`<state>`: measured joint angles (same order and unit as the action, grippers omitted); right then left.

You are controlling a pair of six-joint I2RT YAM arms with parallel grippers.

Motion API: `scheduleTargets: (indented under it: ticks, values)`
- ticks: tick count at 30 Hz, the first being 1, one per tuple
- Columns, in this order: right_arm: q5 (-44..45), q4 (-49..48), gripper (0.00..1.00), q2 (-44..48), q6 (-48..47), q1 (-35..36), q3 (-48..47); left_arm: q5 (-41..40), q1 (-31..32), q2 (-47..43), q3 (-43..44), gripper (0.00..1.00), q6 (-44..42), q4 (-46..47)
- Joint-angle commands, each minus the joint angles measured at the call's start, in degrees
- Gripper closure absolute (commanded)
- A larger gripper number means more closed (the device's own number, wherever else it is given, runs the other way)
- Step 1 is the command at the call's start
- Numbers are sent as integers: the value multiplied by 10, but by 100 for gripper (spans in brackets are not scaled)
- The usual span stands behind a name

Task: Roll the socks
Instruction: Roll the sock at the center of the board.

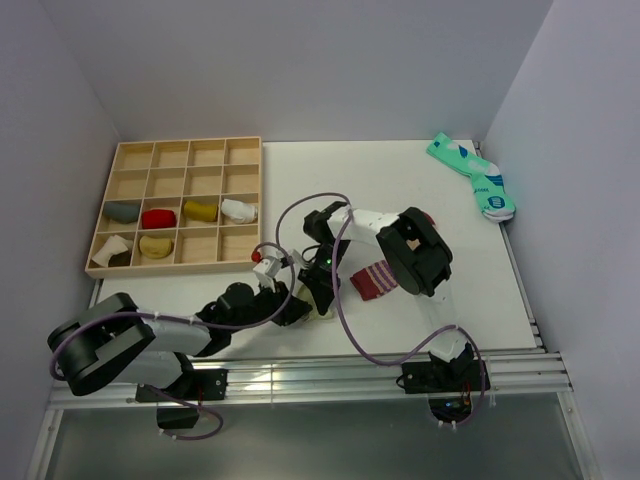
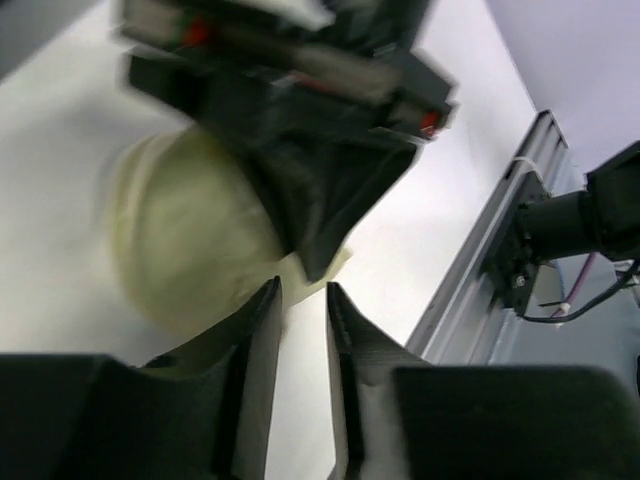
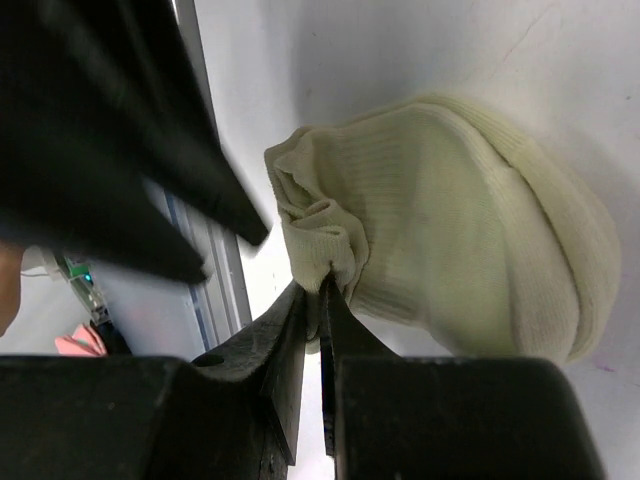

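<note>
The pale olive-green sock [image 3: 450, 230] lies bunched on the white table near the front edge. It also shows in the left wrist view [image 2: 190, 240] and is almost hidden under both grippers in the top view [image 1: 326, 316]. My right gripper [image 3: 322, 285] is shut on a folded edge of this sock [image 1: 320, 297]. My left gripper [image 2: 300, 295] is just beside the sock, jaws a narrow gap apart with only table between them [image 1: 292, 308]. The red sock with pale stripes lies flat to the right of the grippers.
A wooden compartment tray [image 1: 180, 150] stands at the back left with several rolled socks in it. A teal patterned pair of socks [image 1: 475, 175] lies at the back right. The metal rail [image 1: 330, 375] runs along the table's front edge.
</note>
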<state>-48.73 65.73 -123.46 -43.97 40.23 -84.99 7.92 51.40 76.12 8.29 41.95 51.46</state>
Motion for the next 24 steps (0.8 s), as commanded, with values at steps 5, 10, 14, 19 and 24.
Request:
scheduleTargets:
  ticks: [5,10,14,19,24]
  values:
    - [-8,34,86,-18,-9,-2,-21,-2,25,32,56,67,-60,-26]
    - [-13,42,86,-20,-16,-3,-22,-13,31,68,63,64,-72,-19]
    - [-15,47,86,-25,-19,-2,-23,-19,34,91,60,63,-72,7]
    - [-14,44,86,-26,-15,-2,-23,-5,39,116,61,61,-69,28]
    - [-14,37,85,-27,-3,-2,-24,4,43,130,61,62,-64,39]
